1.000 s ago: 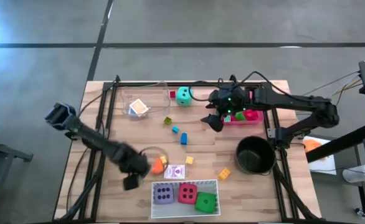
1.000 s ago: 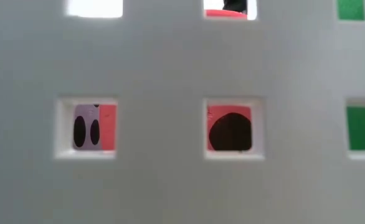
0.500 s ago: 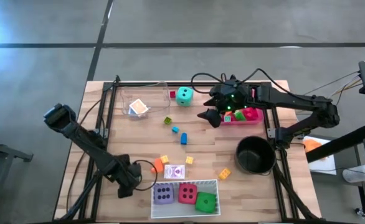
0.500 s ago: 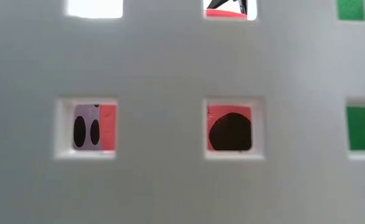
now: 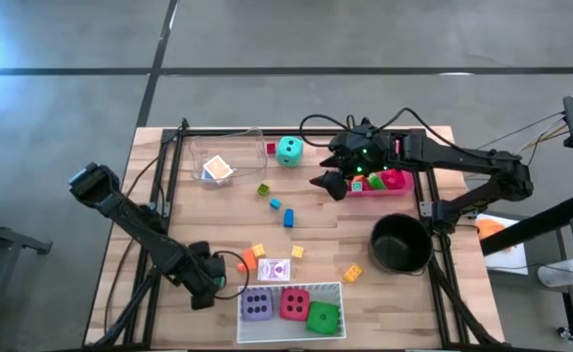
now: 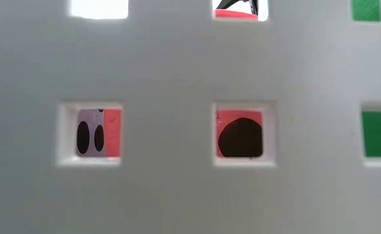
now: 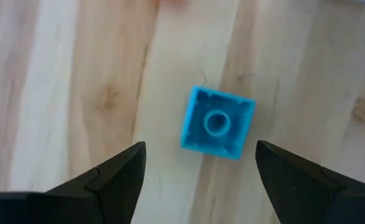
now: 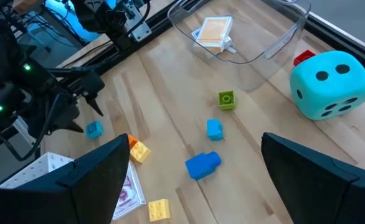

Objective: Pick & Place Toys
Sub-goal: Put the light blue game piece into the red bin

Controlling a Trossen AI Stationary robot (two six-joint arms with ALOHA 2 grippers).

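My left gripper (image 5: pixel 200 285) is open, low over the table's near left, pointing down. A small blue block (image 7: pixel 217 122) lies hollow side up on the wood between its fingertips (image 7: pixel 201 144), untouched; it also shows in the right wrist view (image 8: pixel 94 129). My right gripper (image 5: pixel 328 184) is open and empty at the far middle, beside the pink tray (image 5: pixel 405 190). The teal die (image 5: pixel 288 150) rests on the table at the far edge. The purple (image 5: pixel 257 305), red (image 5: pixel 294 304) and green (image 5: pixel 323 317) dice sit in the white tray (image 5: pixel 291 286).
A clear tray (image 5: pixel 200 150) at the far left holds a card. A black pot (image 5: pixel 400 242) stands at the right. Loose blocks (image 5: pixel 288 217) and a card (image 5: pixel 280 269) lie about the middle. The white tray's holed wall (image 6: pixel 177 65) blocks the low view.
My left gripper has come down to where it stands now. My right gripper has shifted slightly toward the far edge. No toy has moved.
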